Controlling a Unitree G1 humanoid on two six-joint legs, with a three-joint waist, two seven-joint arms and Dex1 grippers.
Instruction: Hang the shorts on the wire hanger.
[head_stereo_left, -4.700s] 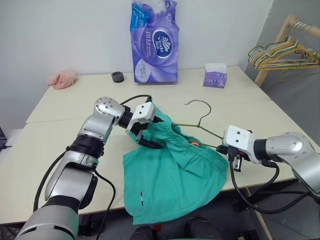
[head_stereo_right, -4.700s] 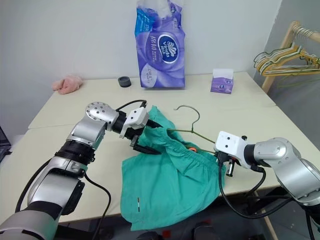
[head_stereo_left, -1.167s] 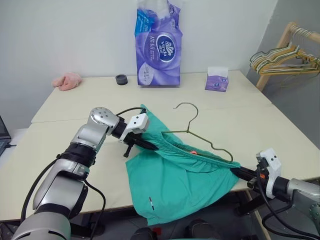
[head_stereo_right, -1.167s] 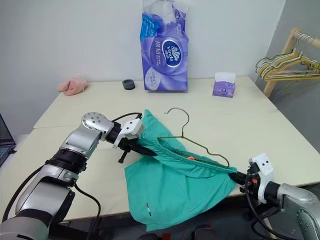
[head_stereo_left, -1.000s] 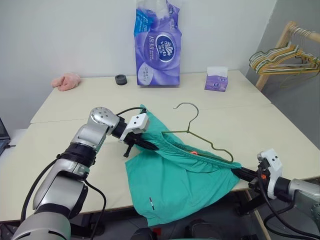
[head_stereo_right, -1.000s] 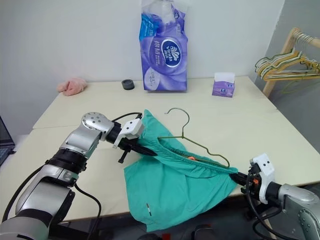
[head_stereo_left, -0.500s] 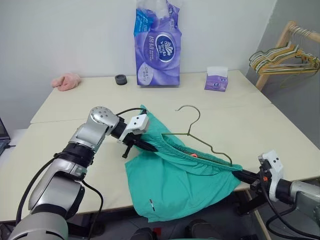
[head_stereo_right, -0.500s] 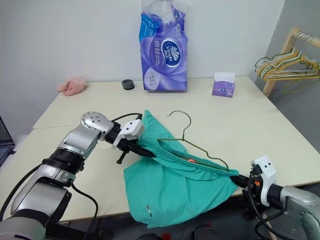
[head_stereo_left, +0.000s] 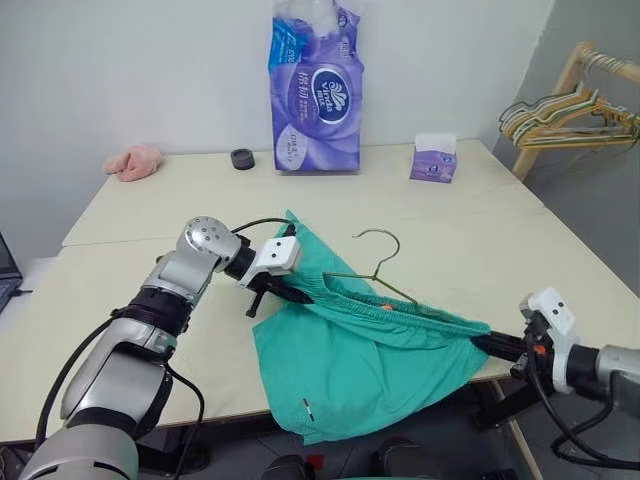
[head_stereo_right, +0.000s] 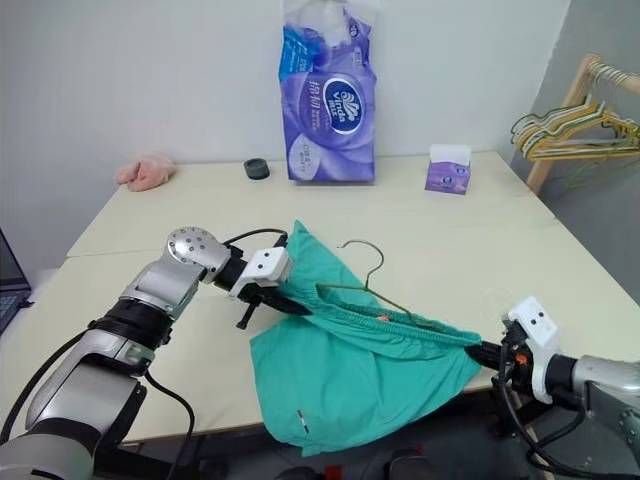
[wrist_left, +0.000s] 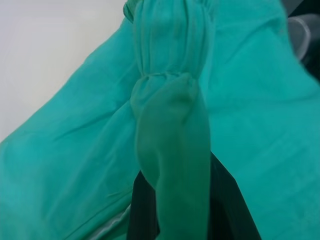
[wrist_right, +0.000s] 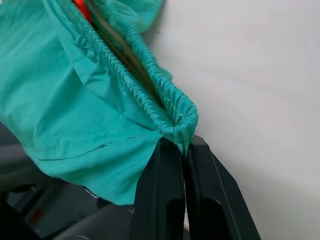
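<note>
Two grippers stretch the shorts (head_stereo_left: 370, 350) by the gathered waistband over the counter's (head_stereo_left: 150, 200) near edge, the legs drooping past it. The left gripper (head_stereo_left: 290, 292) has its jaws clamped on one waistband end, the right gripper (head_stereo_left: 485, 343) pinches the other end just off the counter. Inside the waistband lies the wire hanger (head_stereo_left: 375, 268), its hook rising behind the cloth.

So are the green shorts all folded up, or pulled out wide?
Pulled out wide. The shorts have their waistband stretched between the left tool and the right tool, each shut on one end.
</note>
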